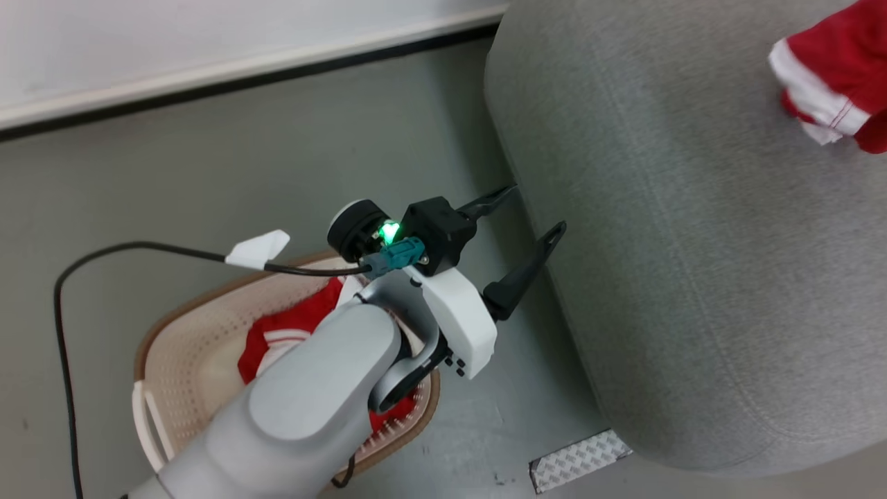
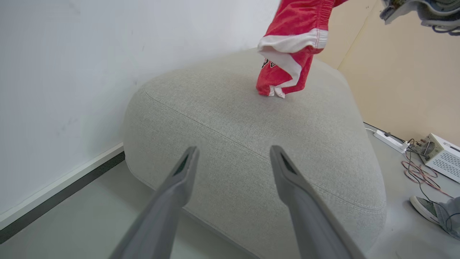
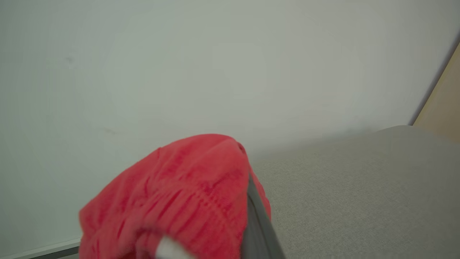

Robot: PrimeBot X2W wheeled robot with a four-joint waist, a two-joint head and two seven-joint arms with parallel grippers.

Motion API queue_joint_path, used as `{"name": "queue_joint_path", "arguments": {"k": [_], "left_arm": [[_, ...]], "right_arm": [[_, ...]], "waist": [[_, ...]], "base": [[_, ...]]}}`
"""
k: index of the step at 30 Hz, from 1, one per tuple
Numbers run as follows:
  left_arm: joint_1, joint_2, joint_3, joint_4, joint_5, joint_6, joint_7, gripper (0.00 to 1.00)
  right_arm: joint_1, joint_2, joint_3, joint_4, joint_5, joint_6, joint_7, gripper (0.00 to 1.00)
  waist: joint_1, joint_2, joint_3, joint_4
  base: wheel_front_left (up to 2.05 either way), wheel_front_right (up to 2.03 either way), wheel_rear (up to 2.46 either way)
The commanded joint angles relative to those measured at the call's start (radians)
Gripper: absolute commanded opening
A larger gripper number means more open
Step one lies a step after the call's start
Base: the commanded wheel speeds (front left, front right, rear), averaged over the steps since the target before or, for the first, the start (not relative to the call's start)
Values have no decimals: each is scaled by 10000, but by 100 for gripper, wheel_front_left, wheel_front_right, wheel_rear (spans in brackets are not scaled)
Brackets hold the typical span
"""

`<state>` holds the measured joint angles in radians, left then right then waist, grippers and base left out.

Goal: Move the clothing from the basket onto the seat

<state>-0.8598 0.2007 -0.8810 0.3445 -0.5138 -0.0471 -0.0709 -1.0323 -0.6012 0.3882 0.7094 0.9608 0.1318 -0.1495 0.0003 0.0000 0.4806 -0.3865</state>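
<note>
Forearm and wrist of the left arm are slanting up from the lower left of the head view, passing over the one basket [image 1: 187, 360], with the left gripper [image 1: 533, 208] pointing at the flank of the seat [image 1: 693, 242], its two fingers [image 1: 530, 262] spread wide and holding nothing. One bundle of red clothing [image 1: 277, 336] is lying in the basket, partly hidden by the arm, so how many pieces it counts I cannot tell; one red-and-white garment [image 1: 831, 76] is showing at the upper right over the seat.

In the left wrist view the two grey fingers are standing well apart before the single seat, and the garment is hanging from above, its lower end touching the cushion top. One shoe [image 2: 426, 208] of a person is resting on the floor at the right.

In the right wrist view the right gripper [image 3: 233, 194] is wrapped in blurred red cloth, one dark finger [image 3: 260, 223] showing beside it; it is appearing closed on the garment, over the seat.
</note>
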Motion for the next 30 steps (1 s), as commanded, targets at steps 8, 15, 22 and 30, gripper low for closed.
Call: {"name": "queue_joint_path", "arguments": {"k": [8, 15, 22, 30], "left_arm": [[-680, 268, -69, -471, 361, 154, 483, 100], [-804, 409, -92, -668, 435, 254, 577, 100], [-744, 385, -98, -500, 288, 259, 404, 100], [-289, 260, -110, -105, -29, 208, 2, 100]], "right_arm": [[-804, -188, 746, 1708, 783, -23, 398, 0], [-995, -10, 1598, 2684, 1346, -23, 1869, 0], [-1187, 244, 2131, 3434, 1926, -23, 3672, 100], [-1450, -35, 2714, 3741, 2002, -23, 5118, 100]], "waist": [[-3, 0, 1601, 676], [-3, 0, 2122, 760], [-3, 0, 1922, 778], [-3, 0, 888, 672]], "base": [[0, 0, 0], [0, 0, 0], [0, 0, 0], [0, 0, 0]]}}
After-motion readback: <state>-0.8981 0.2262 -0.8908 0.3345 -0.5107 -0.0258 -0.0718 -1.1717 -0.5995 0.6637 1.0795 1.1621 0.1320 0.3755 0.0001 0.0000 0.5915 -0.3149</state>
